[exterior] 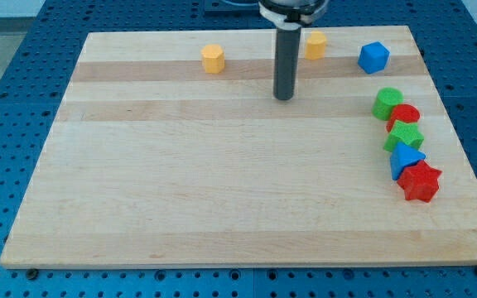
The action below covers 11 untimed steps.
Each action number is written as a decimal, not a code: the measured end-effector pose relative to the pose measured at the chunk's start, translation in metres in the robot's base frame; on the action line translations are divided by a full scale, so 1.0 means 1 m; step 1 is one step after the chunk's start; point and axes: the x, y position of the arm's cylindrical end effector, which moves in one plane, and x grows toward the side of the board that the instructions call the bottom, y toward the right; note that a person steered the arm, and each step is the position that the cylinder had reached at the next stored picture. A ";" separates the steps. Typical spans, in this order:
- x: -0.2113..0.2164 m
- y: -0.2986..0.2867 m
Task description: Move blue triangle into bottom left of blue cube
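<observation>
With no hand to open or close, we should bring my tip [284,97] right, below the blue triangle [405,157], pushing it up-left clear of the red star [420,182] toward the blue cube [373,57].

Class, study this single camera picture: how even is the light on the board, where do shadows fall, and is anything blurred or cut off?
In the camera view, light on the wooden board is soft and even, without harsh glare; the rod casts only a small shadow at my tip; the blue triangle and blue cube look sharp; the arm above the rod's mount is cut off by the view's top edge.
</observation>
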 end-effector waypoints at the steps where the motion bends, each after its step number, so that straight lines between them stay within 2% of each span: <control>1: -0.011 0.106; 2: 0.011 0.175; 3: 0.033 0.165; 4: 0.050 0.086; 5: 0.034 0.025; 6: 0.077 0.067; 8: 0.088 -0.069; 10: 0.058 -0.086; 11: 0.059 -0.142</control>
